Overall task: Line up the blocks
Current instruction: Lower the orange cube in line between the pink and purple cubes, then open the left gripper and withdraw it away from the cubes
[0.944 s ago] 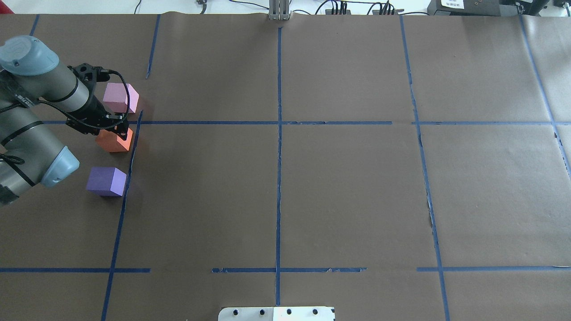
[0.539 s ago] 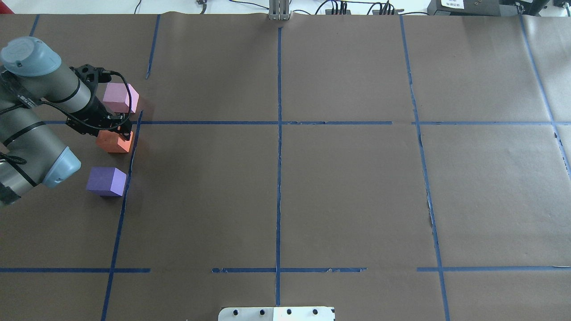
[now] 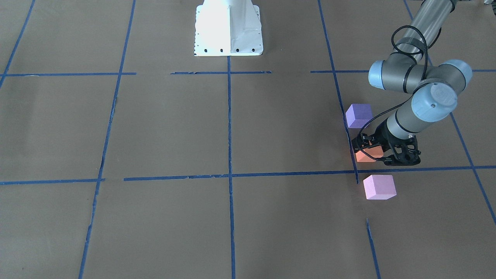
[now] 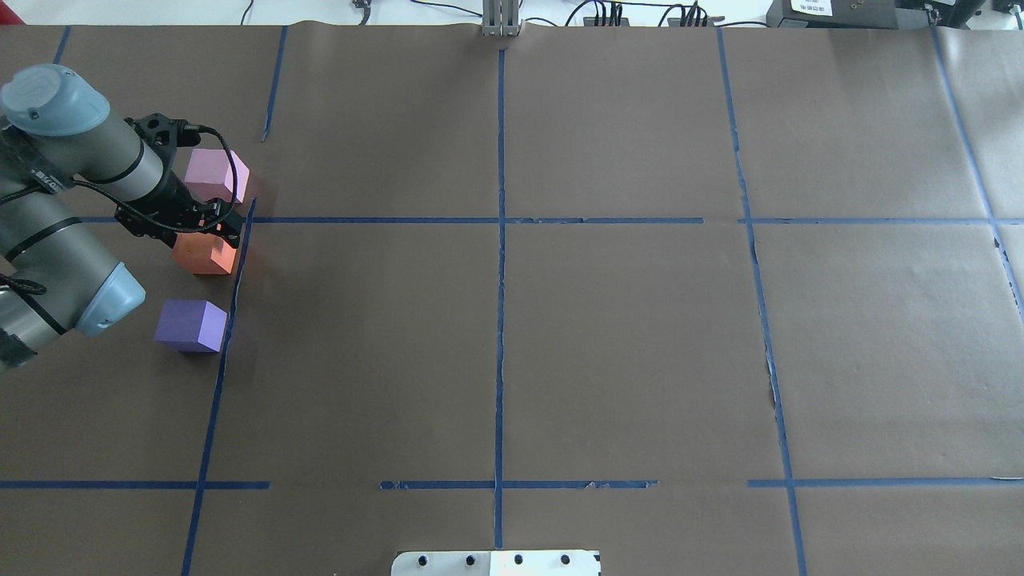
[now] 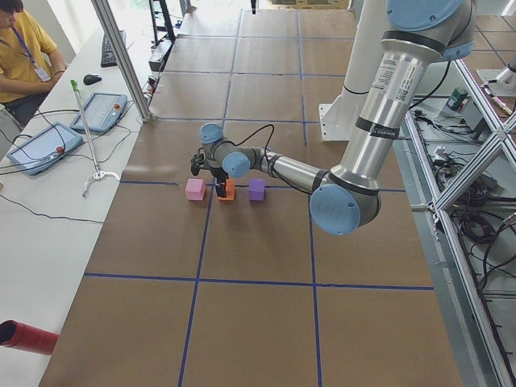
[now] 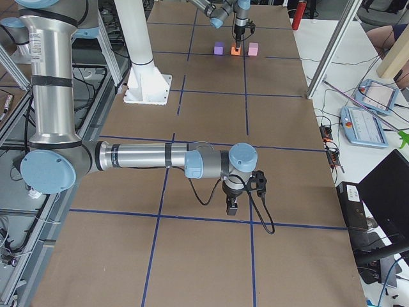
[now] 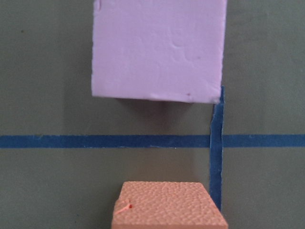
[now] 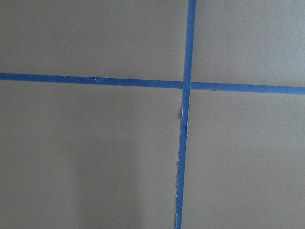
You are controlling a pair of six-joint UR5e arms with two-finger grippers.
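**While the row takes shape, go gently**

Because the orange block [image 4: 200, 258] looks like matte foam, I judge it light, soft and grippy; a hard squeeze would dent it. My left gripper [image 4: 218, 232] hangs over it, jaws seemingly parted astride it. It rests on the table [image 4: 560, 360] beside a blue tape line [image 4: 232, 296], with the pink block [image 4: 214, 172] at its 12 o'clock and the violet block [image 4: 190, 324] at 6, each apart. I would pinch two opposite flat faces, centred. Whether my far-off right gripper [image 6: 231, 208] is parted or closed, I cannot tell.
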